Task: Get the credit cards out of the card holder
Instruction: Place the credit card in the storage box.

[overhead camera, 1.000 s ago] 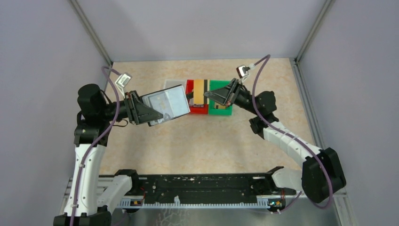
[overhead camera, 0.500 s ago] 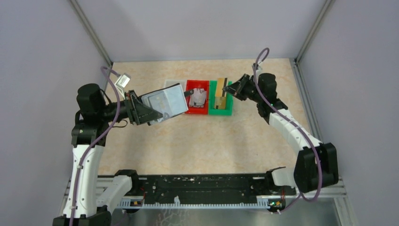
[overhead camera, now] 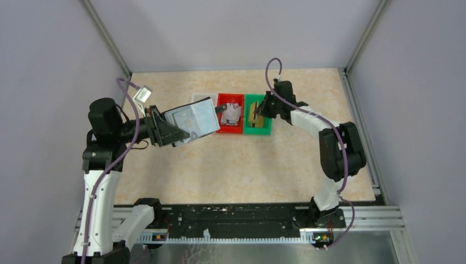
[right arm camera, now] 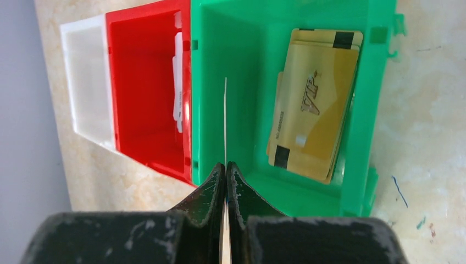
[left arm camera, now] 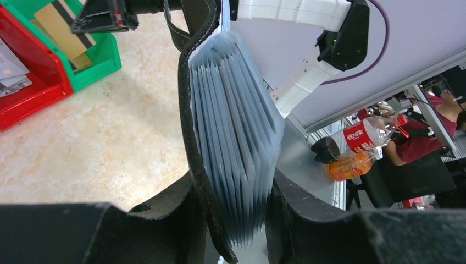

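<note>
- Black leather-like card holder [left arm camera: 189, 126] is the nearest thing. The left claw [left arm camera: 233, 220] clamps its lower end at a middling width, around the cover and a fan of clear sleeves [left arm camera: 236, 110]. It is held tilted, up off the tabletop [overhead camera: 231, 165], just beside the bins.
- Seen edge-on, the sleeves look pale and see-through. No dark or gold edge stands out among them, though I cannot tell whether a card hides deeper in.
- Further out, the red bin [overhead camera: 228, 131] holds silvery grey cards [overhead camera: 233, 113], and the green bin [right arm camera: 379, 110] holds a stack of gold cards [right arm camera: 313, 104]. Most of the emptying looks done.
- Over the green bin, the right claw [right arm camera: 226, 168] is pinched tight on one thin card [right arm camera: 225, 121]. The card hangs edge-on above the bin floor beside the gold stack and is not yet let go. Its colour I cannot tell.
- What seems left is to drop that card, then check the sleeves for any more.
- Only the right wrist view shows the "VIP" lettering on the gold stack and a pale card standing on edge against the red bin's wall. It also shows the white bin [right arm camera: 88, 82] beyond the red one.
- Only the left wrist view shows the fan of sleeves.
- Only the overhead view shows the raised holder covering much of the white bin.
</note>
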